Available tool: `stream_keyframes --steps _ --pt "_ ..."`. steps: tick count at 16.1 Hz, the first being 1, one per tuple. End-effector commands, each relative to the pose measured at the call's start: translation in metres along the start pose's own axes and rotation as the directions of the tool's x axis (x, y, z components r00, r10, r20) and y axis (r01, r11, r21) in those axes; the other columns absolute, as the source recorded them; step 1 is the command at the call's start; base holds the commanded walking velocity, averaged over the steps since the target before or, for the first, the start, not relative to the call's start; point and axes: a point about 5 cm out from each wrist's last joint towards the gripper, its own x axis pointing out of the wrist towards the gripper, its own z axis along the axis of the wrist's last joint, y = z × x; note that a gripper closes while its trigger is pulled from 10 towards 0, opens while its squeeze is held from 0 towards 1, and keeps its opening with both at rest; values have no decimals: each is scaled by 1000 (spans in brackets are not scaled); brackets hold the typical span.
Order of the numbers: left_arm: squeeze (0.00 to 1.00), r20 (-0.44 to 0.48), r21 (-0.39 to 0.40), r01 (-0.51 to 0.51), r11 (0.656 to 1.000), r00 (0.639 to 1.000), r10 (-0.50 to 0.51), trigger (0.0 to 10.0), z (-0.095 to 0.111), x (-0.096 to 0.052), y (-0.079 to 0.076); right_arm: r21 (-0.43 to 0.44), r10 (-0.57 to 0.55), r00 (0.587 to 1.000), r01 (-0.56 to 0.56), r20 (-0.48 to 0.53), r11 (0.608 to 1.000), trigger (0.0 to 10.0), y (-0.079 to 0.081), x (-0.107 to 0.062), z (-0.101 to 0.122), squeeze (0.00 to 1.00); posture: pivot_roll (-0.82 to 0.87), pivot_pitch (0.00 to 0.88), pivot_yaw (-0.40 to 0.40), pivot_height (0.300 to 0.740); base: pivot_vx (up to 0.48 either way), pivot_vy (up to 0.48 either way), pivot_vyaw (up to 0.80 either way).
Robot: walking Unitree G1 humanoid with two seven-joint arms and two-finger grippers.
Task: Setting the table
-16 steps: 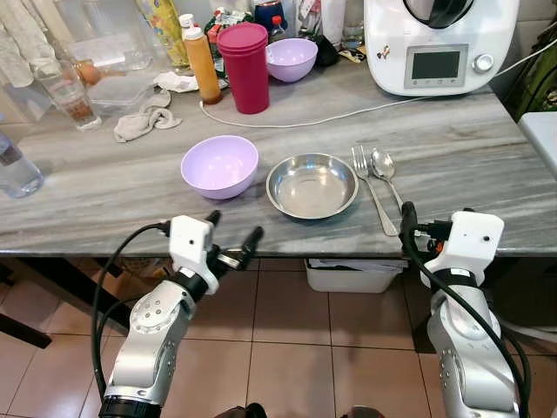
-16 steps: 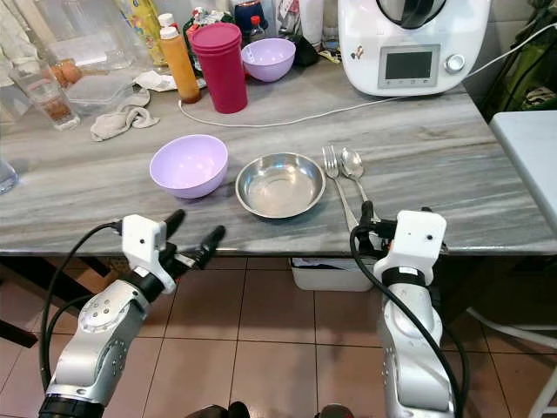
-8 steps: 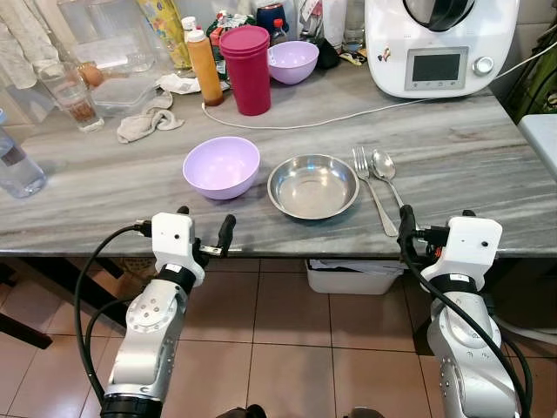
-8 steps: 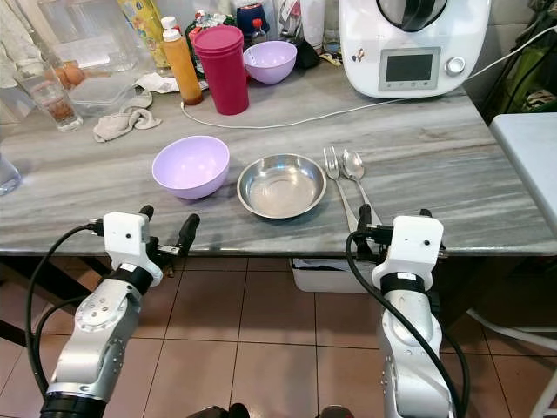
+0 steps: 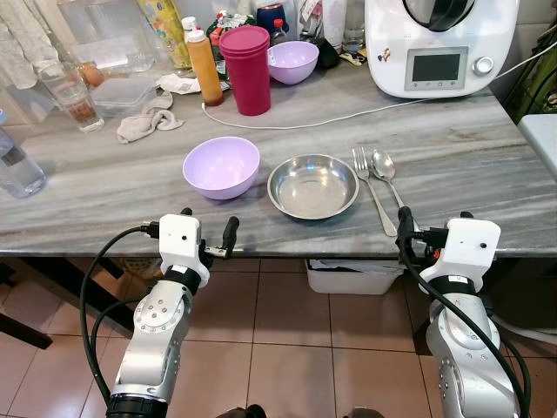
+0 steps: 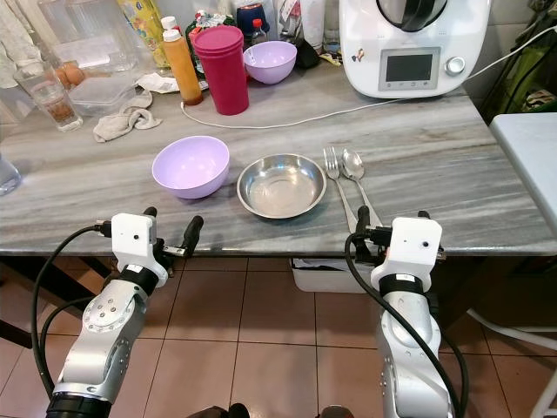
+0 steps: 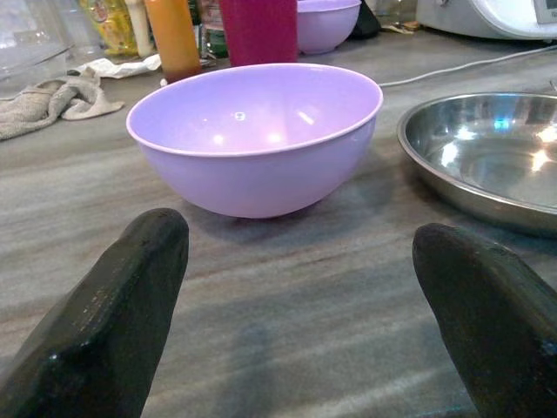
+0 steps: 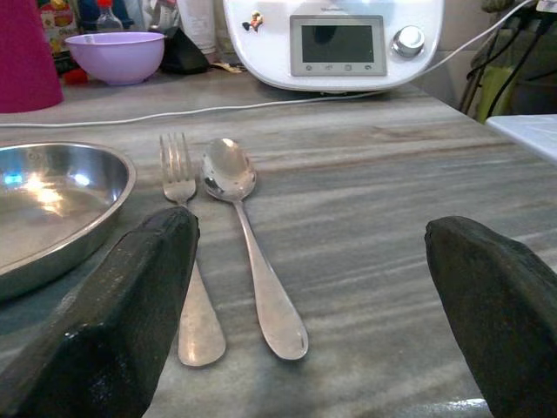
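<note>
Left gripper (image 5: 207, 235): fingers spread wide, holding nothing; positioned at the near edge of the table, a little above the tabletop.
Right gripper (image 5: 432, 230): fingers spread wide, holding nothing; positioned at the near edge of the table, toward the right corner.
Lilac plastic bowl (image 7: 254, 135): round, smooth, upright, empty; stands near the near edge of the table, directly beyond the left gripper and apart from its fingers (image 7: 113, 313).
Round stainless-steel dish (image 5: 312, 185): shallow, shiny, empty; just beside the lilac bowl on its right, between the two grippers.
Steel fork (image 8: 186, 252): lies flat just right of the dish, tines toward the far edge.
Steel spoon (image 8: 245, 235): lies flat alongside the fork, bowl toward the far edge; both handles end just beyond the right gripper's fingers (image 8: 130, 305).
Table (image 5: 487, 165): grey streaked stone top.
Far edge: magenta lidded tumbler (image 5: 246, 68), orange squeeze bottle (image 5: 203, 65), second lilac bowl (image 5: 291, 61), white kitchen appliance with screen (image 5: 439, 39), white cable (image 5: 348, 116), grey crumpled cloth (image 5: 148, 120), drinking glass (image 5: 70, 94).
Floor (image 5: 287, 348): brown tiles.
</note>
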Motion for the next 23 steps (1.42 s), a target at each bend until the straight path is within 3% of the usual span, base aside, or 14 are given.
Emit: stream_keyframes --steps 1,15,20,23 --pt "0 -19 8 -14 1000 1000 14 10000 -3 0 3 18 15 1000 -15 12 1000 10000 5 0 4 0 -280 92 127 740 -281 0 0" --pt "0 -17 -1 9 1000 1000 -9 10000 -3 4 -1 12 8 1000 -8 -5 1000 10000 4 2 2 0 -286 89 127 740 -373 0 0" --pt "0 8 -15 65 998 998 -65 10000 -1 6 -3 -37 -3 1000 3 0 999 10000 5 4 2 0 -292 83 130 740 0 0 0" --pt "0 18 -30 82 996 996 -82 10000 1 9 -6 -6 4 1000 -4 -6 1000 10000 4 4 0 0 -293 78 129 740 0 0 0"
